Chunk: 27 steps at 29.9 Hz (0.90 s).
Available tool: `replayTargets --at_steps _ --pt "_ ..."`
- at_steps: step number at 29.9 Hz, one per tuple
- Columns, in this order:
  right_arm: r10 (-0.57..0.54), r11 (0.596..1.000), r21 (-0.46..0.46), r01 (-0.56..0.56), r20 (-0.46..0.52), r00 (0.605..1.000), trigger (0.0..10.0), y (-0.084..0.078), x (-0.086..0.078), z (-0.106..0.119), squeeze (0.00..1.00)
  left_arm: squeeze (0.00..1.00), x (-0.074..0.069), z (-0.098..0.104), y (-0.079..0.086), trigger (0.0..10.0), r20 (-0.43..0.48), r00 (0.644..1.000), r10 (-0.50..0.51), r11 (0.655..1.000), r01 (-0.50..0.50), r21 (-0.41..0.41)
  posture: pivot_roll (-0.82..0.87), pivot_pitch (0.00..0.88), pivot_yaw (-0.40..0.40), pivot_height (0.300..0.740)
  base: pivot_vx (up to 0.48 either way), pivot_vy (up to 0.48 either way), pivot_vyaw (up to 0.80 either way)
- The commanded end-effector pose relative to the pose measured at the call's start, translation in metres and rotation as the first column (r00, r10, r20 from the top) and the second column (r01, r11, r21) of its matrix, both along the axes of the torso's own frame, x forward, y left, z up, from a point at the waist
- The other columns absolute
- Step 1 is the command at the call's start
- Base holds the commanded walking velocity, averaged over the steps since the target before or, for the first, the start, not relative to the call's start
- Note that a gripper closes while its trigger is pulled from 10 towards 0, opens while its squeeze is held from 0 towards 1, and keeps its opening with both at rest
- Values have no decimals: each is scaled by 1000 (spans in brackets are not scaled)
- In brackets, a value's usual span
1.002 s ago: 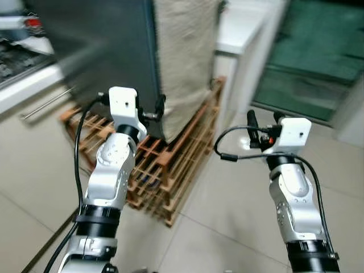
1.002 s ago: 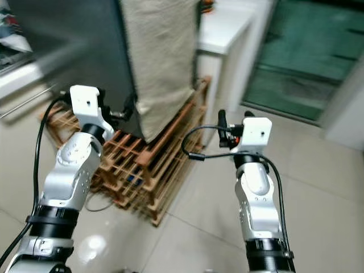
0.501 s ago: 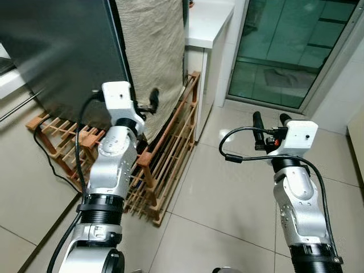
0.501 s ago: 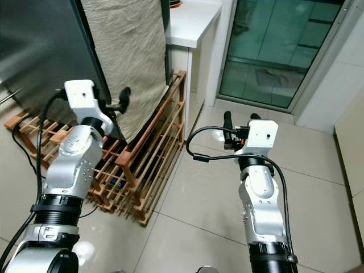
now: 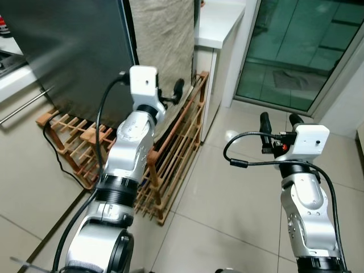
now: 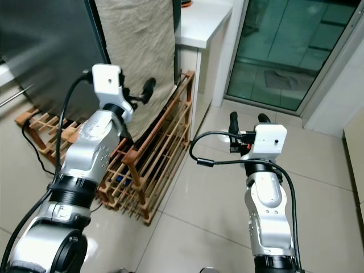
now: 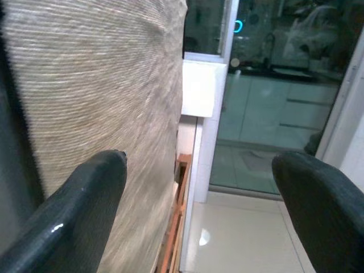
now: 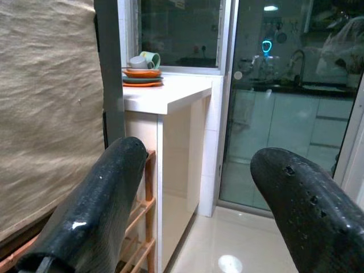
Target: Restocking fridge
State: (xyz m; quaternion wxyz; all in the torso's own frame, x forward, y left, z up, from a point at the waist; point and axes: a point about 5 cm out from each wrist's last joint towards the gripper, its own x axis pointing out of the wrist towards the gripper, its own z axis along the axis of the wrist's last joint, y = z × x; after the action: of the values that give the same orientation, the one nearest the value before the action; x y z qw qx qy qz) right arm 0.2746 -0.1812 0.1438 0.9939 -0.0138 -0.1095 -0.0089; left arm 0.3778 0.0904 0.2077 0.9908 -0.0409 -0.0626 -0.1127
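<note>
Tall dark grey fridge [image 5: 68,51] at the upper left of the head views, door shut, one side draped with a beige woven cloth [image 5: 162,40]. Beneath and beside the fridge, a low wooden slatted rack [image 5: 170,165] resting on pale glossy floor tiles [image 5: 227,216], a black cable [image 5: 54,153] trailing over the rack's left end.

Left hand [image 5: 175,94] raised on its silver arm, just beside the cloth-covered side of the fridge near the front corner, fingers [image 7: 85,205] spread wide with nothing between them; contact with the cloth impossible to tell. Through the gap in the left wrist view, the cloth, the top of the rack and a white surface [image 7: 199,88].

Right hand [image 5: 280,121] held up over open floor, well apart from the fridge, pointing toward a green-tinted glass sliding door [image 5: 296,51]. Fingers [image 8: 96,199] wide, holding nothing. In the right wrist view, the white surface [image 8: 170,94] just beyond the fridge carrying a stack of orange plates [image 8: 142,77] topped by a pale green mug [image 8: 149,58].
</note>
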Motion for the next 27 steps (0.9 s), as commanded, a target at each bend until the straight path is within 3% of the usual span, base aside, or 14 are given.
replayTargets --at_steps 1,5,7,14,19,27 --pt "10 1000 -3 -10 -6 1000 10000 2 -5 1 0 0 5 2 -2 10000 -9 999 42 999 -42 -1 -158 0 55 740 0 0 0" --pt "14 1000 -8 -14 -25 1000 10000 1 -12 -3 0 0 7 9 -2 10000 19 997 69 998 -69 -14 -179 0 64 740 0 0 0" --pt "6 1000 -13 -6 -40 999 10000 -1 -18 -6 0 0 3 7 5 10000 2 998 69 997 -69 -45 -200 0 75 740 0 0 0" --pt "-8 1000 -14 7 -57 998 10000 -7 -26 -8 0 0 -31 -17 35 10000 -23 997 77 997 -78 -14 -197 0 70 740 0 0 0" --pt "22 1000 -12 -23 -43 999 10000 -2 -20 -4 0 0 -23 -15 39 10000 22 991 130 991 -129 -32 -162 0 36 740 0 0 0" --pt "58 998 -15 -58 -31 998 10000 7 -12 0 0 0 -3 0 22 10000 59 995 82 996 -79 -41 -158 0 32 740 0 0 0"
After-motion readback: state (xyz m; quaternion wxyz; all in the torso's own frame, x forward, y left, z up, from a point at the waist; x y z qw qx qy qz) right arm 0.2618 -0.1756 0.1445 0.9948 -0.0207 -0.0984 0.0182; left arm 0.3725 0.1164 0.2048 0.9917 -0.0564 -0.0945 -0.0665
